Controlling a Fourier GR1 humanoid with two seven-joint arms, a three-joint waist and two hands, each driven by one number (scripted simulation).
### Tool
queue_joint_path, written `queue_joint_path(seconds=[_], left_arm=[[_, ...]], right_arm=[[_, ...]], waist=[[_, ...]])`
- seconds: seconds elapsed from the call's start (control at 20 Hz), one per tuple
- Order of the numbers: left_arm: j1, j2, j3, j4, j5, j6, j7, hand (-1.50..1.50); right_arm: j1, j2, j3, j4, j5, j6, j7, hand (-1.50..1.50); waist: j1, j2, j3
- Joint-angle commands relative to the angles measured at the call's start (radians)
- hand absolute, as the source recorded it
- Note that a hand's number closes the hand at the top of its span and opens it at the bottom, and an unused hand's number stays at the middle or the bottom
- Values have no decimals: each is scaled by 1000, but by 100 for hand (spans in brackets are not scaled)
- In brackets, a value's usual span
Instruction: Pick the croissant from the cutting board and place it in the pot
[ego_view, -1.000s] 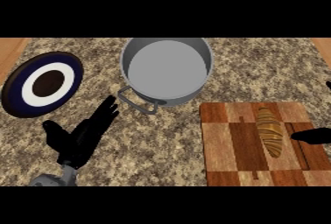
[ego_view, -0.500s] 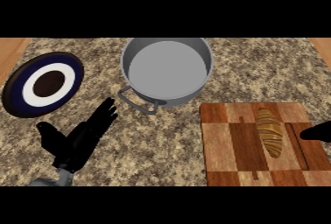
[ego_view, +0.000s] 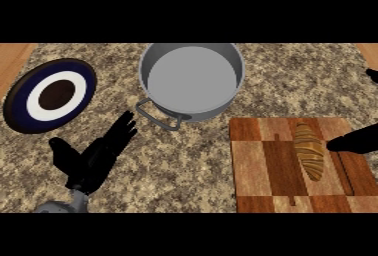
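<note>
Kitchen counter (ego_view: 184, 165), pick-up stage: I am holding my right hand (ego_view: 353, 142) over the right edge of the cutting board (ego_view: 266, 170), its dark tip just beside the croissant (ego_view: 310, 150) and perhaps touching it; so little of it is showing that I cannot tell whether it is spread or pinching. The croissant is lying lengthwise on the board's right half, not yet lifted; I am judging that my hand is sitting on that side because it is the nearest way in. The pot (ego_view: 193, 80) is standing open just beyond the board's far left corner, one handle jutting away from the board; that is making for a short carry. I am resting my left hand (ego_view: 92, 157) well to the left of the board, fingers straight and spread, holding nothing, clear of the board-to-pot path; a blue-and-white plate (ego_view: 50, 95) is lying farther left still, playing no part.
</note>
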Motion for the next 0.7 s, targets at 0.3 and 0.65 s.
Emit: queue_joint_path(seconds=[0.3,0.65], left_arm=[[-7,-24,2,-37,-25,0,59,0],[-23,-45,12,-55,-49,39,94,0]], right_arm=[[-21,132,129,83,129,-26,132,-150],[2,91,134,78,172,54,194,-150]], waist=[[7,1,1],[-2,-1,1]])
